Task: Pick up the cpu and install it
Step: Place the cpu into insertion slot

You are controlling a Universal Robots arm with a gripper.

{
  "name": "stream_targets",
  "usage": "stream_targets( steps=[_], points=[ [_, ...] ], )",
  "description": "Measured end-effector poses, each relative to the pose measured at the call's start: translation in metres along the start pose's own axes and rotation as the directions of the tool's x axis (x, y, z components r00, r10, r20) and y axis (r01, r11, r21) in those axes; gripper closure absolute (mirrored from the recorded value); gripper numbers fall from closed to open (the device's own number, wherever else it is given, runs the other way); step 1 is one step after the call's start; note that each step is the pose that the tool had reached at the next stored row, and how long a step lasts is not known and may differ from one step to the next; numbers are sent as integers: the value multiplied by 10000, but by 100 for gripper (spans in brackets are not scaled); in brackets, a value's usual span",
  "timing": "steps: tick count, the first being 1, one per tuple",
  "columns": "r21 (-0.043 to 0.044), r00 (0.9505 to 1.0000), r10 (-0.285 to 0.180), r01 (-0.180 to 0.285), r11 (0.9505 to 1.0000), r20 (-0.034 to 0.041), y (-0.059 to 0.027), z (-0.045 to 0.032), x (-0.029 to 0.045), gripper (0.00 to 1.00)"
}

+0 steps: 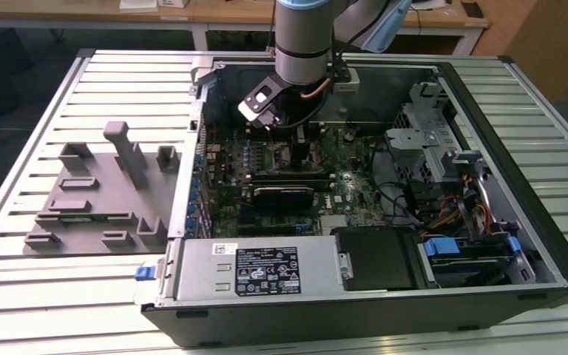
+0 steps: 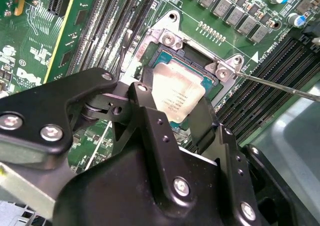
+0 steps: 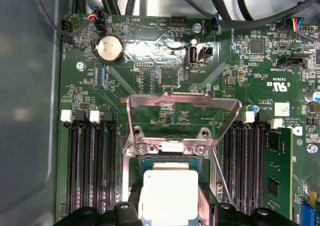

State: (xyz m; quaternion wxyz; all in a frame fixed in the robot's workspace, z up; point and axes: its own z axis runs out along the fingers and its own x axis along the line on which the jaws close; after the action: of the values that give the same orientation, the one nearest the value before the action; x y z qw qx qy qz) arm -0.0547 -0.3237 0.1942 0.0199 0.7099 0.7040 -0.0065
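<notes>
Holding: the pincer (image 2: 174, 106) is closed onto the cpu (image 3: 167, 192), with a black finger (image 3: 127, 213) against each of two opposite edges and the silver top facing up.
Cpu position: directly over the open socket (image 3: 165, 162) on the motherboard (image 3: 165, 81), inside the computer case (image 1: 521, 81). I cannot tell whether its underside already touches the socket bed.
Step in hand: the installing half of the task, by my reading. The chip is gripped and at the socket, but not yet let go.
What seating calls for: edges square to the socket frame and a straight, gentle drop with no sideways drag, since the contacts beneath would likely bend easily.
Load plate: the hinged metal frame (image 3: 182, 111) stands raised and tipped away from the socket, so the opening is free.
Lever: a thin rod (image 2: 280, 86) lies swung out beside the socket, near one finger, and could snag.
Neighbours: memory slots (image 3: 92, 171) flank the socket on both sides. One green memory stick (image 3: 276, 171) is fitted, well apart from the pincer, and a coin battery (image 3: 109, 49) sits further up the board.
Outside the case: a grey moulded fixture (image 1: 97, 192) rests on the slatted bench (image 1: 18, 296), on the exterior view's left.
</notes>
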Motion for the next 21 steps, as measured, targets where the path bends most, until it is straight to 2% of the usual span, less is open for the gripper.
stream_targets(
  steps=[6,7,11,21],
  points=[
    [-4,10000,0,0,10000,-5,1,3,1,47],
    [-3,10000,-1,1,10000,-4,1,3,1,40],
    [1,10000,-1,1,10000,1,0,-10,-1,40],
    [-1,10000,0,0,10000,-2,4,-182,-7,40]
  ],
)
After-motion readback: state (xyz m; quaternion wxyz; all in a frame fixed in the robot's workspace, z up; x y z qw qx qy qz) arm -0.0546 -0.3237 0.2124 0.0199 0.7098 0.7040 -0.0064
